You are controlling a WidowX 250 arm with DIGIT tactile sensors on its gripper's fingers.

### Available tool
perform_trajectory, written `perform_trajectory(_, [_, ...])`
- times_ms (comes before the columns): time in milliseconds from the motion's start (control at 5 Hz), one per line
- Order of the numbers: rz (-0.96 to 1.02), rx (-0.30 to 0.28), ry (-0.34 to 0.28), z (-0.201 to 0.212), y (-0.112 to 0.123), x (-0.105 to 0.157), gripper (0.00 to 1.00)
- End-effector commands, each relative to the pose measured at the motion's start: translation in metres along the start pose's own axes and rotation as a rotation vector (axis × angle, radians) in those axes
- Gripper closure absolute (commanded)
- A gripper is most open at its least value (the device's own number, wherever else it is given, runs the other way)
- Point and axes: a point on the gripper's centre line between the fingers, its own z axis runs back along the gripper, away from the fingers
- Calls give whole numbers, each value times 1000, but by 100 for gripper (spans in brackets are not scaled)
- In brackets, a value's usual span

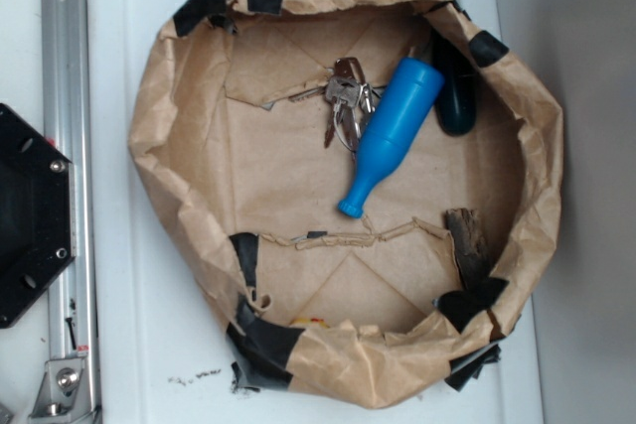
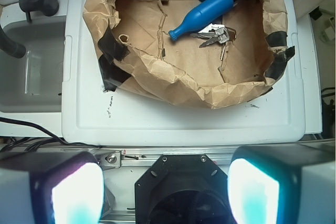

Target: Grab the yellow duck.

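Only a sliver of the yellow duck (image 1: pixel 311 323) shows in the exterior view, yellow with a touch of red, peeking over the folded front wall of the brown paper bag (image 1: pixel 189 126). The bag's wall hides it in the wrist view. My gripper (image 2: pixel 165 192) is out of the exterior view. In the wrist view its two fingers (image 2: pixel 73 195) stand wide apart at the bottom corners with nothing between them, hanging over the black robot base (image 2: pixel 181 187), well short of the bag (image 2: pixel 157 72).
Inside the bag lie a bright blue bottle toy (image 1: pixel 393 134) (image 2: pixel 202 13), a dark teal oblong object (image 1: pixel 455 96), a bunch of keys (image 1: pixel 346 101) (image 2: pixel 215 36) and a piece of bark (image 1: pixel 465 240). The bag stands on a white lid (image 1: pixel 129 325). An aluminium rail (image 1: pixel 65 96) runs beside it.
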Motion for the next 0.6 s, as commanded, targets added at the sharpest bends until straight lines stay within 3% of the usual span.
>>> perform_trajectory(0, [0,0,0,0,0,0,0])
perform_trajectory(200, [194,58,29,-23,10,48,0])
perform_trajectory(400, [412,19,52,-50,26,92,0])
